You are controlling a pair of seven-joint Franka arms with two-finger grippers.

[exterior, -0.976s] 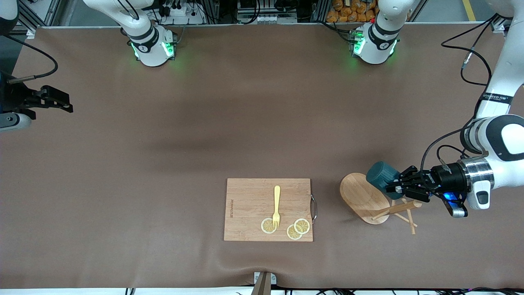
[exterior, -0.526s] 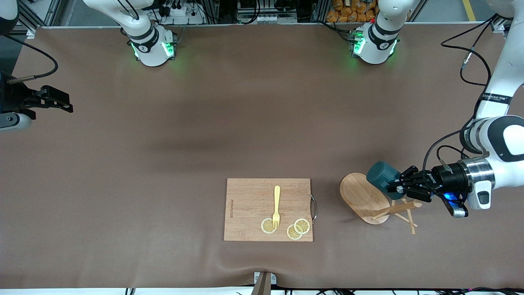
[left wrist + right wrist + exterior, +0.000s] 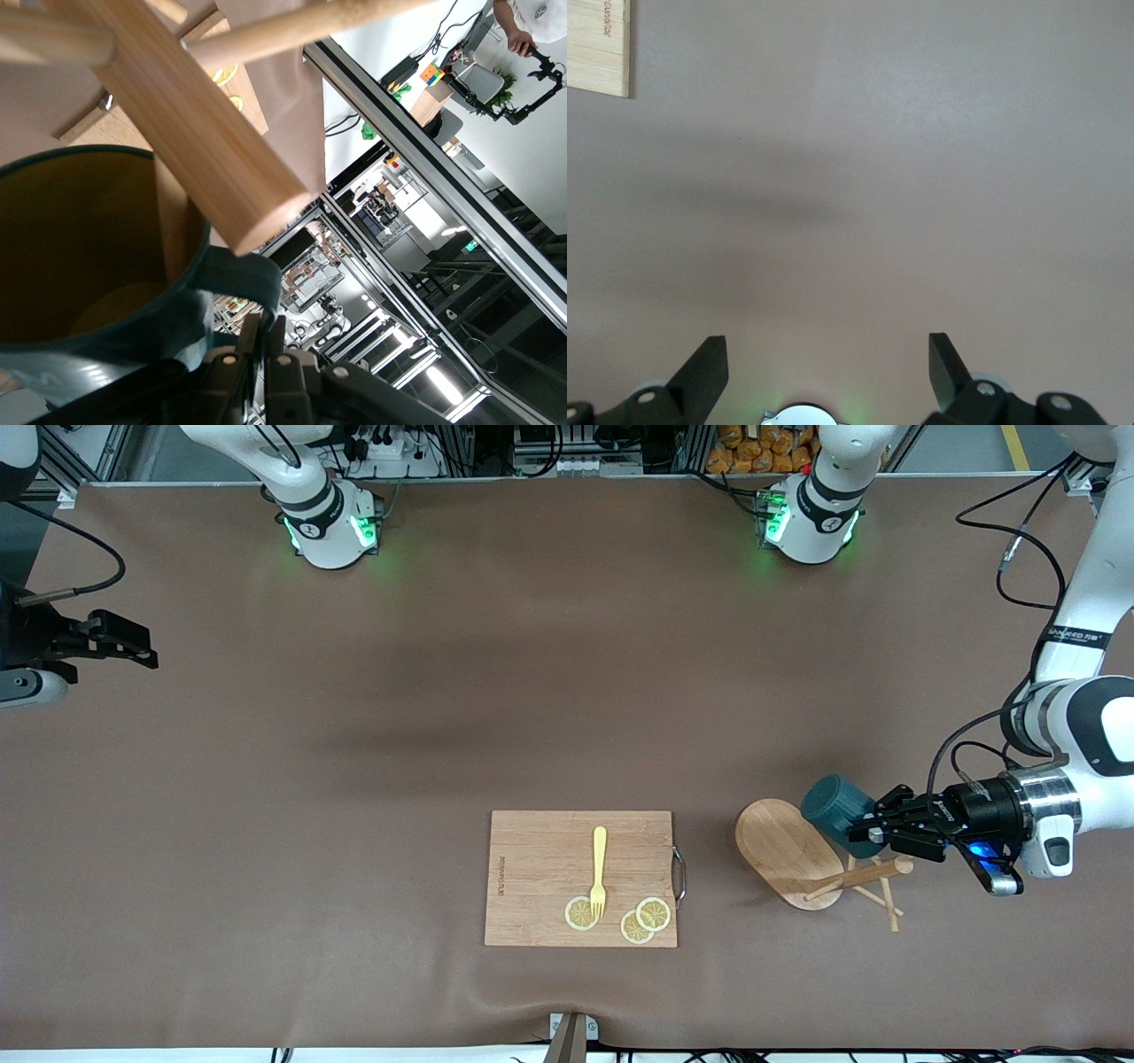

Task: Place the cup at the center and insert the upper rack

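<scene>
Cup [image 3: 834,802], tipped sideways at the upright upper rack's [image 3: 788,852] two o'clock, is pinched by left gripper [image 3: 873,834]; right gripper [image 3: 824,367] is held spread, waiting.

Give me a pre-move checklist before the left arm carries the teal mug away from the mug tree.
1. Left hand shut on the dark teal-green cylindrical mug at its handle: ok.
2. Mug free of the light wooden mug tree: not ok; its post crosses the mug's mouth.
3. Mug tree upright: ok, it stands on its base.
4. Rectangular wooden cutting board apart from the mug: ok.
5. Right hand waits open over bare table: ok.
</scene>
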